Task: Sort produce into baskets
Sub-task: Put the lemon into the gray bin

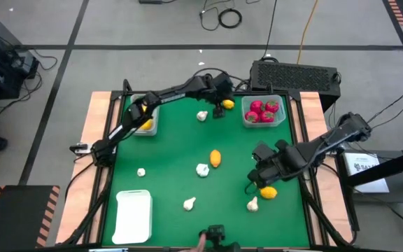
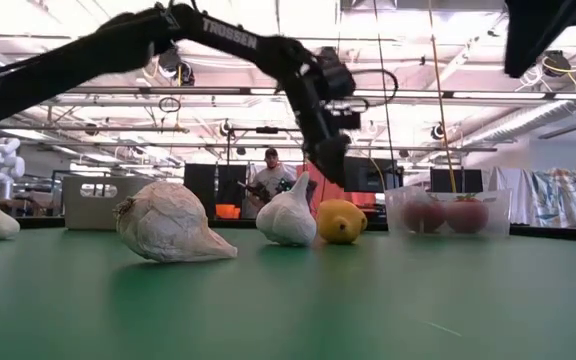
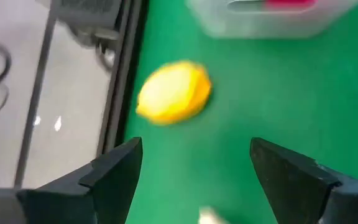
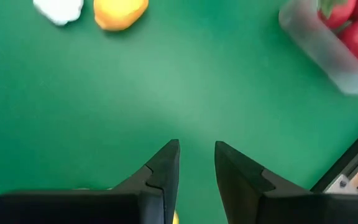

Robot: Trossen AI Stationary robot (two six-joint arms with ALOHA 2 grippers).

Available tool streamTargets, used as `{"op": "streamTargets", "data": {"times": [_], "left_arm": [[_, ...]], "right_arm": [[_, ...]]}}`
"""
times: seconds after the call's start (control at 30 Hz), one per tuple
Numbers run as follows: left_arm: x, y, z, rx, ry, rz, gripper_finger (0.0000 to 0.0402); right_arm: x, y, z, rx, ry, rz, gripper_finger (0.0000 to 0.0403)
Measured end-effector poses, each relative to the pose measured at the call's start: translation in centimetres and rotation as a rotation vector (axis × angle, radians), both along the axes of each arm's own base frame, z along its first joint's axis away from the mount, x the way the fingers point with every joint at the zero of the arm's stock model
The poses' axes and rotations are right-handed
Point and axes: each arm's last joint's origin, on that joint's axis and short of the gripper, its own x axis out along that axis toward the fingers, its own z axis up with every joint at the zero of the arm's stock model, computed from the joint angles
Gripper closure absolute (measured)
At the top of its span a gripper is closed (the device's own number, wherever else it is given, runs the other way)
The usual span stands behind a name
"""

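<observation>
My left gripper (image 1: 220,106) is open at the table's far middle, its fingers (image 3: 114,171) a little short of a yellow oval fruit (image 3: 174,92) that lies on the green mat (image 1: 227,104). My right gripper (image 1: 255,180) hovers at the near right, its fingers (image 4: 166,168) a narrow gap apart and empty. Another yellow fruit (image 1: 267,192) lies under it. The clear bin (image 1: 263,112) holds red fruits. The grey-white bin (image 1: 145,120) holds a yellow fruit. The white tray (image 1: 133,213) lies at the near left. Several garlic bulbs (image 1: 202,169) and an orange fruit (image 1: 215,158) lie loose.
A garlic bulb (image 1: 202,116) lies just near-left of my left gripper. More bulbs lie at the near side (image 1: 189,204) (image 1: 252,204) and at the left (image 1: 140,172). A black box (image 1: 294,75) stands beyond the far edge. A person (image 2: 268,172) shows far behind the table.
</observation>
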Motion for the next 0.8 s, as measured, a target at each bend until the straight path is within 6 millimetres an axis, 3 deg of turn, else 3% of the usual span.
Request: {"op": "streamTargets", "data": {"times": [0.23, 0.47, 0.63, 0.8], "left_arm": [[-6.2, 0.3, 7.1, -0.068, 0.072, 0.215, 0.0098], [-13.5, -0.5, 13.7, -0.091, 0.001, 0.362, 0.0098], [-18.8, -3.9, 16.9, -0.069, -0.094, 0.424, 0.0098], [-23.1, -8.3, 18.4, -0.072, -0.25, 0.46, 0.0098]], "right_arm": [[2.4, -5.9, 1.5, -0.087, -0.108, 0.106, 0.031], [6.1, -15.5, 2.4, -0.124, -0.338, 0.171, 0.0309], [7.0, -22.8, 0.6, -0.057, -0.423, 0.046, 0.029], [7.8, -27.8, -3.5, 0.089, -0.396, -0.059, 0.0223]]}}
